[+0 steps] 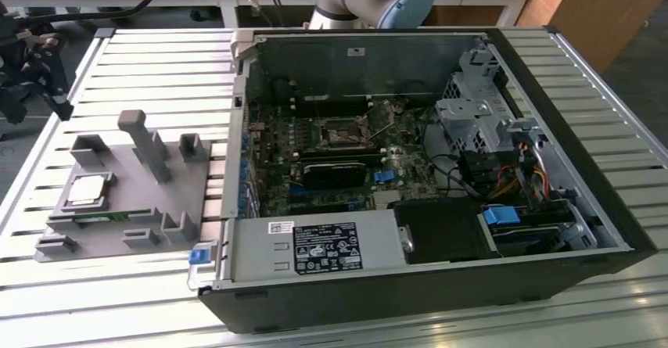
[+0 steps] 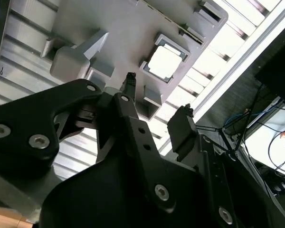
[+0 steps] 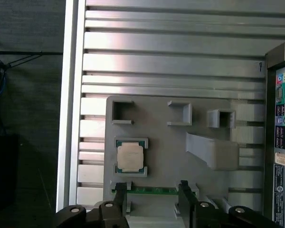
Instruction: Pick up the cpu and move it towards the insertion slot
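Fingers [image 3: 184, 191] apart, nothing between them. In the first wrist view they appear over the edge of the grey holder [image 3: 166, 142] where the green memory stick [image 3: 152, 190] lies. The cpu [image 3: 130, 157] sits flat in its square pocket on the holder, just beside the stick, and I am not touching it. In the second wrist view the cpu [image 2: 165, 61] lies beyond my finger tips, bright silver top up. In the exterior view the holder [image 1: 156, 207] rests on the slatted surface [image 1: 156, 66] at that view's left, with the cpu [image 1: 89, 190] on it. The slot [image 1: 342, 135] is well apart from it, on the board inside the open case [image 1: 418, 293]. Nothing lifted yet. I judge the chip light, thin and stiff, with a smooth metal lid that looks slippery. The underside contacts are likely delicate, so no scraping and no tilt. The best hold seems to be two opposite edges of the pale rim, pinched gently and squarely. The pocket's raised lips stand at two sides, and the other two look open enough for my fingers. A hard squeeze gains nothing; a level one keeps it from skating out.
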You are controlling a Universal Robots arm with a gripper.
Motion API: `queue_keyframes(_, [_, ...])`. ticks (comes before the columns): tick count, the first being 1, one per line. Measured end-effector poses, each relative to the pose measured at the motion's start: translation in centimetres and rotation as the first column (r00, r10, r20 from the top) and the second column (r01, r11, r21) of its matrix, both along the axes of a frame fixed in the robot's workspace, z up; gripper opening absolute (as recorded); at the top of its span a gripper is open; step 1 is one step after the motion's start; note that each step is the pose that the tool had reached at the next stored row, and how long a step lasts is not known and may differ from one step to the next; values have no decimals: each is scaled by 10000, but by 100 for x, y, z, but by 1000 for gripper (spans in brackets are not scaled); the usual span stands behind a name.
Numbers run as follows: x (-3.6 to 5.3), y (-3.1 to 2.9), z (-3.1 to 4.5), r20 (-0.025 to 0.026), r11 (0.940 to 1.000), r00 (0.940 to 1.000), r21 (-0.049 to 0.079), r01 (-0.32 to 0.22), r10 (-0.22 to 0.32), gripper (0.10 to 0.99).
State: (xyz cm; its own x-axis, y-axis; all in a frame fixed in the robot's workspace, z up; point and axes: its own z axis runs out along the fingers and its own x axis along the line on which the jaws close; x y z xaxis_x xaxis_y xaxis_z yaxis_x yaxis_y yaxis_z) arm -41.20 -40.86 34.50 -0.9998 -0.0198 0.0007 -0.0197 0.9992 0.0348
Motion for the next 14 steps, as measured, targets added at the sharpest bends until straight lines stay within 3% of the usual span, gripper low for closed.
queue_keyframes(1, [-4,0,-12,0,10000,10000,-1,-1,1,580])
queue_keyframes(3, [-9,0,-44,-8,10000,10000,-1,-1,1,580])
queue_keyframes(4, [-11,0,-62,-14,10000,10000,-1,-1,1,647])
queue_keyframes(14, [-22,0,-214,-39,10000,10000,-4,0,0,647])
